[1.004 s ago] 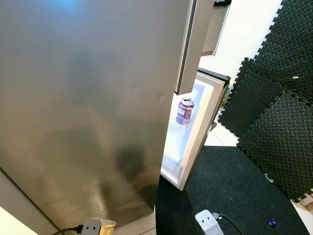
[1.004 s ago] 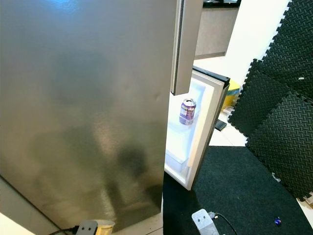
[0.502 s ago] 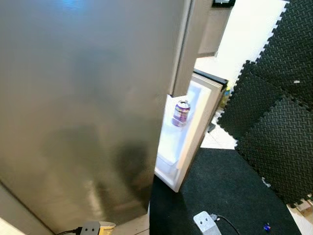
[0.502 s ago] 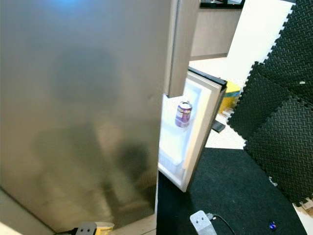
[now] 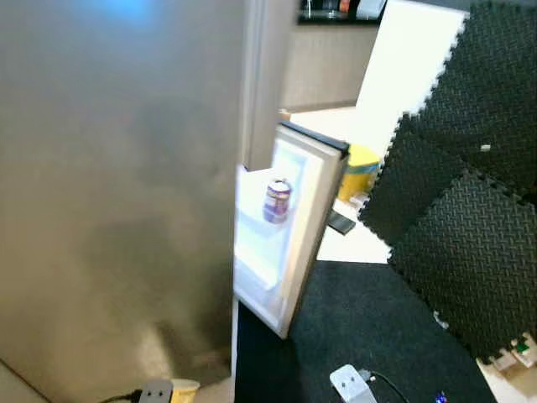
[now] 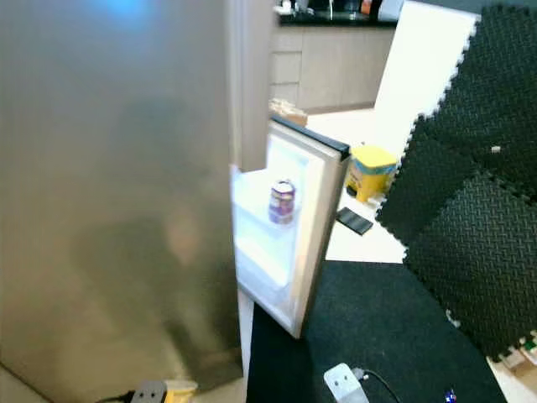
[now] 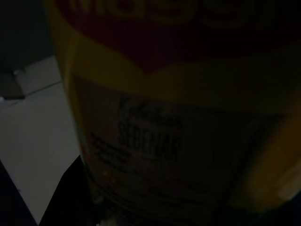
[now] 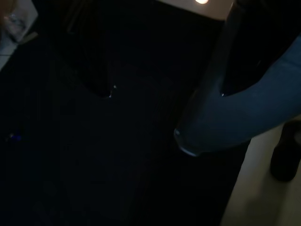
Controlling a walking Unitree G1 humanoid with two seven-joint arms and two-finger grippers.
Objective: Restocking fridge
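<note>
Swinging rightward, the head camera now reveals a yellow bin (image 6: 372, 170) beyond the open white fridge door (image 6: 289, 243), whose shelf holds a purple drink can (image 6: 282, 201). Left gripper's (image 7: 94, 207) wrist view shows a yellow labelled tub (image 7: 174, 117) seemingly clamped; right gripper's (image 8: 160, 113) jaw spacing I cannot tell.

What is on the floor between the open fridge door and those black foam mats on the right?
Between the fridge door and the foam mats, the right eye view shows a yellow container and a flat dark object on the pale floor, with a black floor mat nearer the robot.
</note>
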